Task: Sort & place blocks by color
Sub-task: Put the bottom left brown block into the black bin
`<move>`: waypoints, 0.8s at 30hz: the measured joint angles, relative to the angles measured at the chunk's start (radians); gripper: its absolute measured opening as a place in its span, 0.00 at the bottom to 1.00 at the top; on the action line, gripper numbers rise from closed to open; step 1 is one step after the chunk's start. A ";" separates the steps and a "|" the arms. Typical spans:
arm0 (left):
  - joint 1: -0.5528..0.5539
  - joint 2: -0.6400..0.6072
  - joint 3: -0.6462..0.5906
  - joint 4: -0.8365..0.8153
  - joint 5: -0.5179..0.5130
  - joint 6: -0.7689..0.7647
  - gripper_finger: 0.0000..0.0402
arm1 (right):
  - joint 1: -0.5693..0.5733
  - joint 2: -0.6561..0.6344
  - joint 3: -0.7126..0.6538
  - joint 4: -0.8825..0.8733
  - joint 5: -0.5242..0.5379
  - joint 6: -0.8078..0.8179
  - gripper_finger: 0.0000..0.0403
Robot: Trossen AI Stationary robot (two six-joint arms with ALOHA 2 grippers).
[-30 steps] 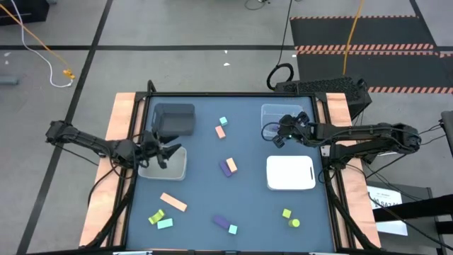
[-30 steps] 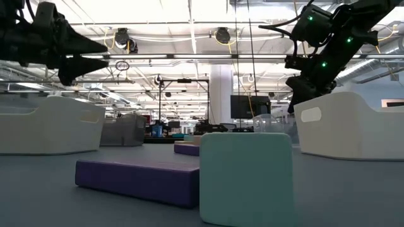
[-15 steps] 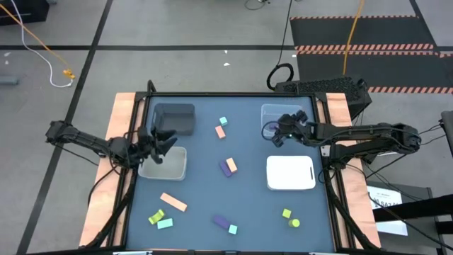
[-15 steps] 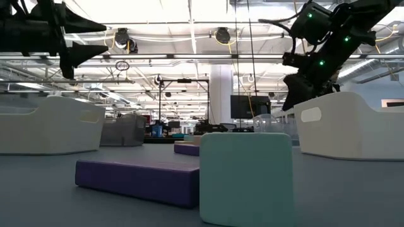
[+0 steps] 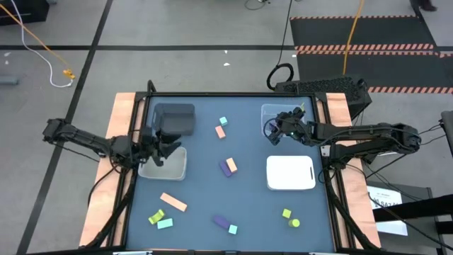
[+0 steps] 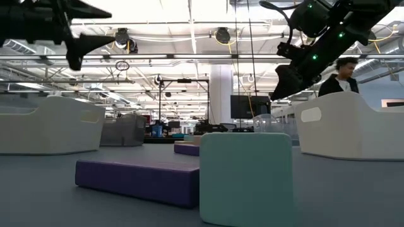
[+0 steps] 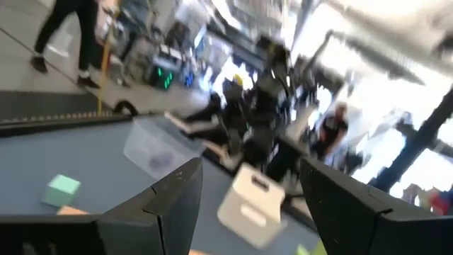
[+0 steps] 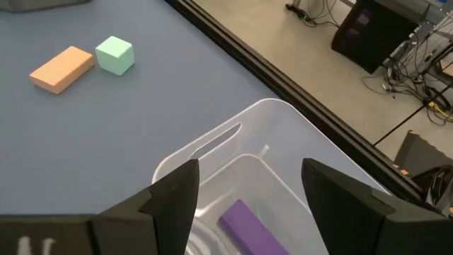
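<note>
While the dark blue table (image 5: 248, 205) carries 4 bins, the right gripper (image 5: 271, 131), fingers spread and empty, hovers over the clear plastic bin (image 8: 265, 152) at its far right corner, where 1 purple bar block (image 8: 244, 221) lies. Over the white bin (image 5: 173, 168) by the left edge, the left gripper (image 5: 164, 149) hangs spread and empty; loose blocks lie across the middle and along the near edge.

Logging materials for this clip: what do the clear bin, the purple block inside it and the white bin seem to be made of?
Clear bin: likely thin transparent plastic; the table shows through its glossy walls. Purple block inside it: matte, uniformly coloured, sharp-edged; foam, painted wood or plastic, cannot tell. White bin: opaque moulded plastic by the look, smooth with rounded corners and a handle cutout.
</note>
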 joint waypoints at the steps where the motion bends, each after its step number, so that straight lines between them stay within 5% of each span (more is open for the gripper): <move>1: 0.000 0.030 0.035 -0.045 0.014 0.001 0.59 | 0.000 0.000 0.000 0.000 0.000 0.002 0.59; 13: -0.170 0.493 0.407 -0.481 0.342 -0.017 0.59 | 0.000 0.000 0.000 0.036 0.000 0.011 0.60; 24: -0.397 0.765 0.590 -0.725 0.365 -0.355 0.59 | 0.000 0.000 0.000 0.052 -0.001 0.011 0.60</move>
